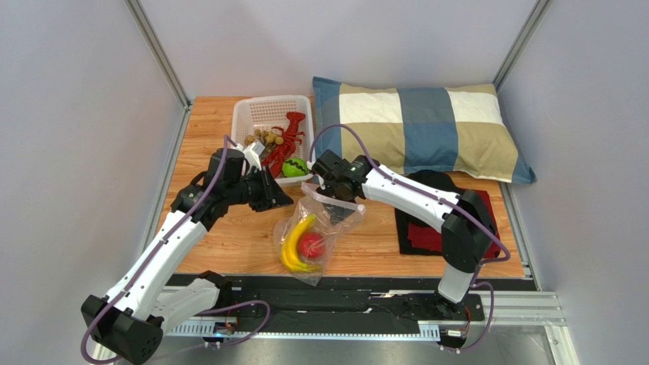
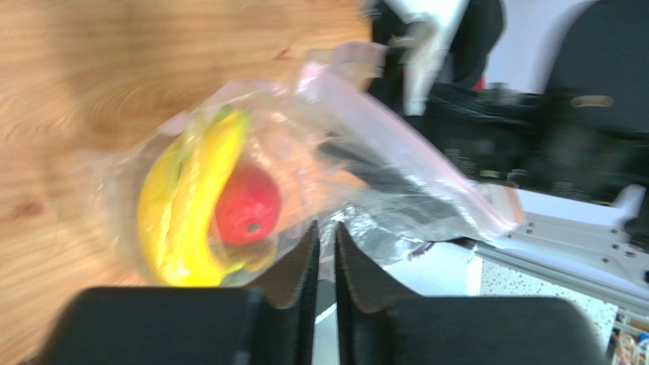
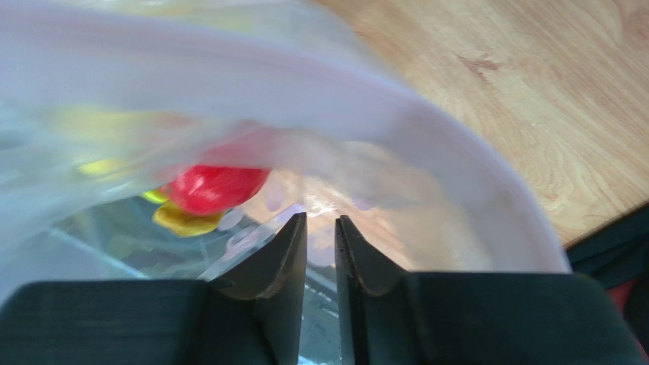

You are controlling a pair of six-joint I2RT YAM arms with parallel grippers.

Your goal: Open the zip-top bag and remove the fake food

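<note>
We see the zip-top bag [image 1: 329, 228] lying on the wooden desk [image 1: 228, 236] near the middle, between the two arms. Its far end is raised toward the end effectors and its near end rests close to the near edge. Inside it, at the near end, a yellow banana bunch [image 1: 295, 245] lies touching a red round fruit [image 1: 311, 245] on its right. In the left wrist view the pinkish zip strip [image 2: 411, 144] runs along the raised mouth of the bag. The left end effector [image 2: 321, 228] sits just left of the bag's far corner. Its fingers stand narrow, with only a slim gap, and crinkled film lies right at the tips; we cannot tell whether any of it is pinched. The right end effector [image 3: 320, 220] is at the far right of the bag's mouth, also narrow, with the bag's rim arching over it and the red fruit showing blurred through the plastic. We cannot tell whether it grips the film either. Far left on the desk stands a white basket [image 1: 247, 114] holding a red lobster [image 1: 289, 137], a brownish grape cluster [image 1: 263, 139] and a green ball [image 1: 295, 167] at its near edge. A checked pillow [image 1: 419, 125] lies far right, and a dark and red cloth [image 1: 415, 234] lies under the right arm.
</note>
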